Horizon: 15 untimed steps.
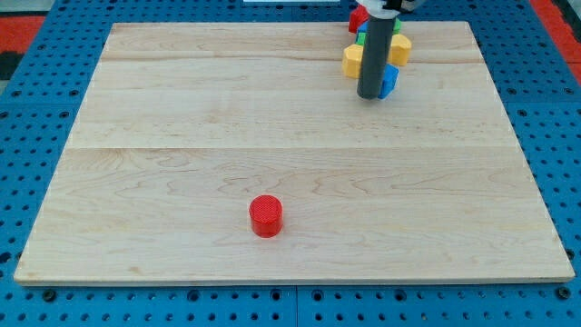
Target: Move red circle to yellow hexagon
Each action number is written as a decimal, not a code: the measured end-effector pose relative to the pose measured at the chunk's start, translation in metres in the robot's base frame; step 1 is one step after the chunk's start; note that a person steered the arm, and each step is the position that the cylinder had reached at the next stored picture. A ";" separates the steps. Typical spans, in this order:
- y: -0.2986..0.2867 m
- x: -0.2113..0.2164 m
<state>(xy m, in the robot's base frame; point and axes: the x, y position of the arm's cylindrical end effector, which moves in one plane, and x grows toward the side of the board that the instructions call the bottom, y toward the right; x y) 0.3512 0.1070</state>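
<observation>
The red circle (266, 216) is a short red cylinder standing alone on the wooden board (182, 109), below the middle and slightly to the view's left. The yellow hexagon (352, 61) lies near the view's top right, in a tight cluster of blocks, partly hidden by the rod. My tip (370, 94) rests on the board at the lower edge of that cluster, just right of the yellow hexagon and touching or nearly touching a blue block (389, 80). The tip is far from the red circle, up and to the right of it.
The cluster at the view's top right also holds a second yellow block (400, 49), a green block (361, 38) and a red block (358, 18), all partly hidden by the rod. Blue pegboard (36, 136) surrounds the board.
</observation>
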 end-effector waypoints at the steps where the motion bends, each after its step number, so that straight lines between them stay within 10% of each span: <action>1: 0.032 0.001; 4: 0.050 -0.028; 7: 0.001 0.204; 9: -0.116 0.216; 15: -0.207 0.167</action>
<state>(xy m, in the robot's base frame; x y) 0.5183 -0.1001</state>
